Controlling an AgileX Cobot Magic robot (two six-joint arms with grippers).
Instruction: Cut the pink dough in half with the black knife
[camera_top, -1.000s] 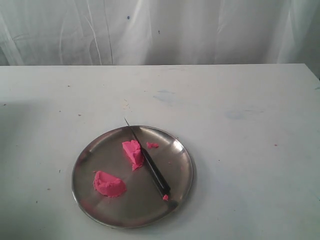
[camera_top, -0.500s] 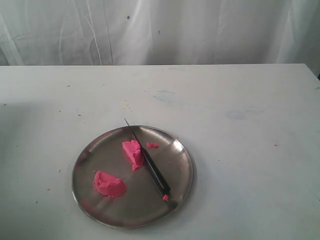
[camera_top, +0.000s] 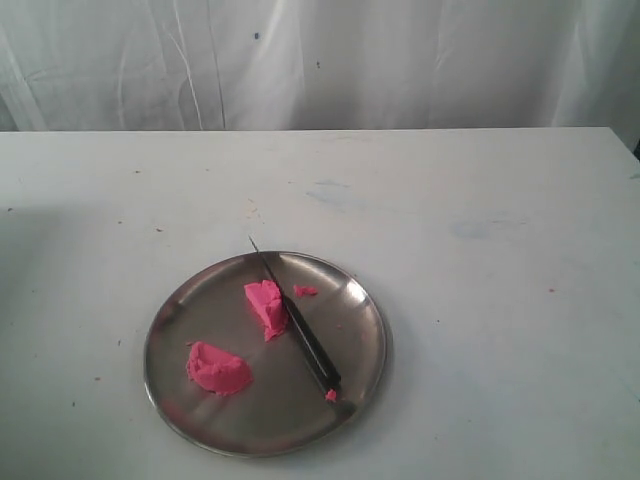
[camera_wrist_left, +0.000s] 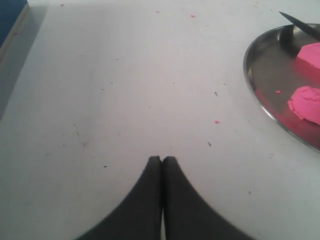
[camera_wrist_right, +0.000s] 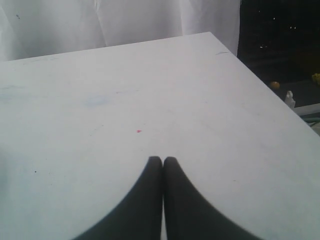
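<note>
The pink dough lies in two chunks on a round steel plate (camera_top: 365, 330): one chunk (camera_top: 266, 305) touches the knife blade, the other (camera_top: 218, 369) rests near the plate's front left. The black knife (camera_top: 300, 328) lies across the plate with its tip past the far rim. In the left wrist view, the plate's rim (camera_wrist_left: 252, 82), both chunks (camera_wrist_left: 306, 102) and the knife tip (camera_wrist_left: 300, 24) show off to one side. My left gripper (camera_wrist_left: 162, 159) is shut and empty over bare table. My right gripper (camera_wrist_right: 162, 159) is shut and empty, far from the plate. Neither arm shows in the exterior view.
Small pink crumbs lie on the plate (camera_top: 305, 291) and on the table (camera_wrist_left: 216, 121). A white curtain (camera_top: 320, 60) hangs behind the table. The table's corner and right edge (camera_wrist_right: 260, 85) appear in the right wrist view.
</note>
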